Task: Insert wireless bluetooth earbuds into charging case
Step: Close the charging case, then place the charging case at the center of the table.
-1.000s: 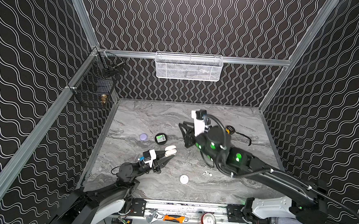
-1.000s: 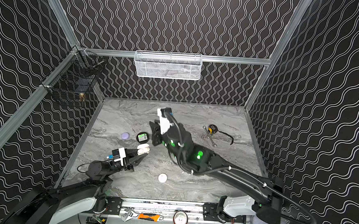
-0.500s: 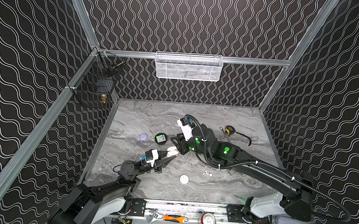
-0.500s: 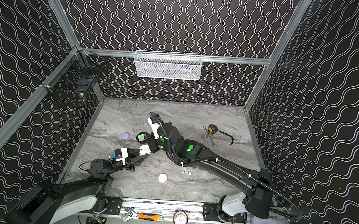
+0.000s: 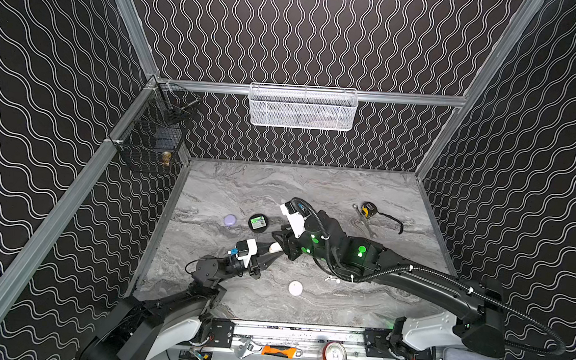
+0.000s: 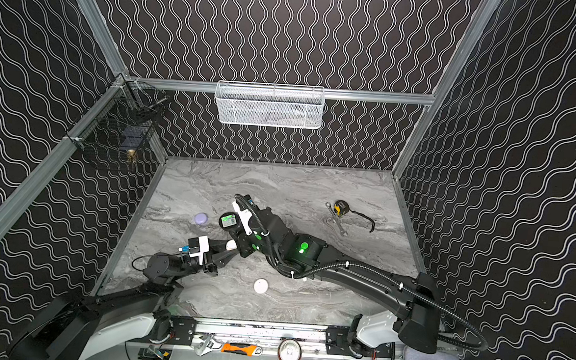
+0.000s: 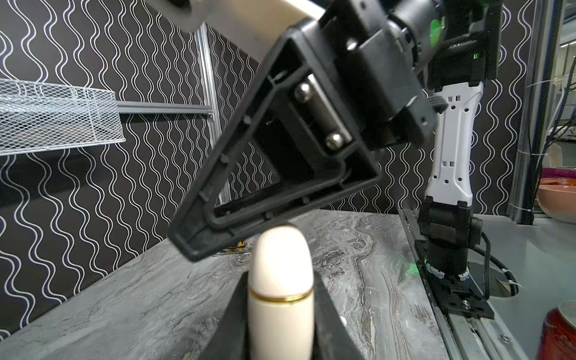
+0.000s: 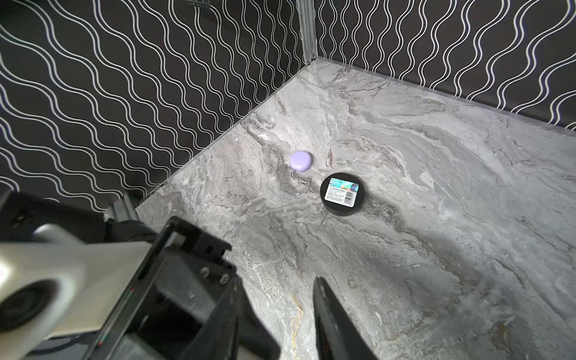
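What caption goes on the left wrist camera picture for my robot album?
A cream case clamped by the left gripper, the right gripper close above it.

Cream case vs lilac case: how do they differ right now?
1. The cream case is clamped in the jaws of the left gripper; the lilac case lies flat and free on the table.
2. The cream case shows a gold band at its seam; the lilac case looks plain.
Shared: both are closed, rounded pebble shapes.

Robot lab cell: aluminium-framed patterned walls (image 5: 305,34), marble tabletop (image 5: 279,190).
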`<state>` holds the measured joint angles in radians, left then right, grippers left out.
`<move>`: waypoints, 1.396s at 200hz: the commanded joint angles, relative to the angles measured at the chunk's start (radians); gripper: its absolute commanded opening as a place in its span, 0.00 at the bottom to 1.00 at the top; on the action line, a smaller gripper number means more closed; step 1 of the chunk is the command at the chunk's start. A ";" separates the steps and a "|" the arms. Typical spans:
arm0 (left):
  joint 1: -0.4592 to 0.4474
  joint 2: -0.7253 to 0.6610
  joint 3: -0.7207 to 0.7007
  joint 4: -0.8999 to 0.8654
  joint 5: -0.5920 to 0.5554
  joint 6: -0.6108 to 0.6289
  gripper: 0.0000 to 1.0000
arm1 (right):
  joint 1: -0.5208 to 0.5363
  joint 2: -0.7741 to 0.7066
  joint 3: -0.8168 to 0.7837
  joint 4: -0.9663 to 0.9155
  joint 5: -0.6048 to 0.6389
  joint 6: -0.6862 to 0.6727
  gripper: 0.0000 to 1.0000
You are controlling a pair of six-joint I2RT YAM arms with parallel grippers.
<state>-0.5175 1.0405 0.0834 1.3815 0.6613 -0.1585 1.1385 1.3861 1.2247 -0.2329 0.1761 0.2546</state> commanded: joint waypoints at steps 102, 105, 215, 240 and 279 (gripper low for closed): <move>0.077 0.279 0.397 -0.744 -0.294 -0.351 0.00 | -0.188 -0.157 -0.159 -0.042 0.236 0.225 0.41; 0.076 0.296 0.404 -0.744 -0.286 -0.359 0.00 | -0.189 -0.157 -0.166 -0.040 0.235 0.227 0.41; 0.035 0.713 0.588 -0.758 -0.283 -0.630 0.00 | -0.266 -0.186 -0.388 0.117 0.164 0.262 0.43; 0.004 0.786 0.685 -0.825 -0.330 -0.619 0.00 | -0.279 -0.206 -0.409 0.127 0.165 0.265 0.43; -0.074 0.923 0.832 -0.857 -0.397 -0.639 0.00 | -0.298 -0.278 -0.469 0.125 0.202 0.278 0.44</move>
<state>-0.5545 1.9030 0.8444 0.5583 0.3099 -0.7727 0.8471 1.1370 0.7765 -0.1318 0.3489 0.5106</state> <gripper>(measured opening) 0.244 0.440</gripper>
